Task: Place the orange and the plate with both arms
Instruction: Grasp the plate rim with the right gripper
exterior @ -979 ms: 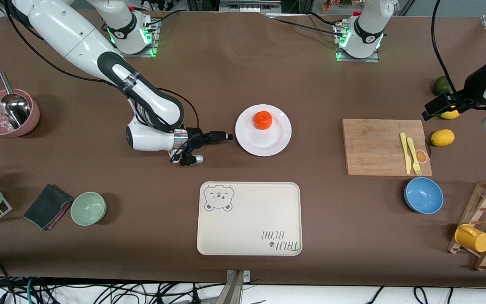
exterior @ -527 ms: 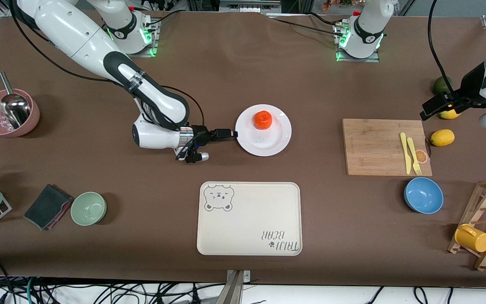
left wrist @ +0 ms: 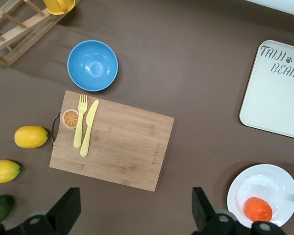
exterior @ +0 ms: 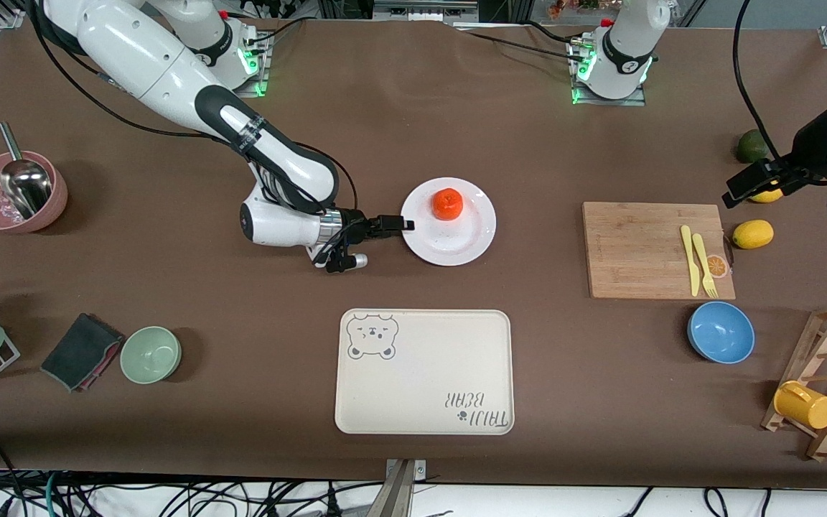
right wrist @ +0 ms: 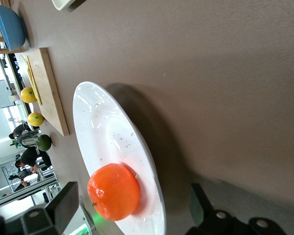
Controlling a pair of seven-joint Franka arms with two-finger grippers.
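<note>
The orange point(exterior: 448, 204) sits on the plate point(exterior: 471, 237), which lies just farther from the front camera than the bear tray point(exterior: 424, 371). The right gripper point(exterior: 404, 224), jaws spread and empty, is levelled at the plate rim; the rim should be straddled squarely before closing. The left gripper point(exterior: 738, 188), open and empty, waits over the lemons point(exterior: 752, 234).

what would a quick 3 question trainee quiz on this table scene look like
1. True or false: the orange lies on the white plate.
2. Which gripper is at the plate's rim? A) left gripper B) right gripper
3. Fill in: the yellow fork and knife lie on the ____.

Key: 1 true; 2 B, open, low at the rim toward the right arm's end; 3 wooden cutting board.
</note>
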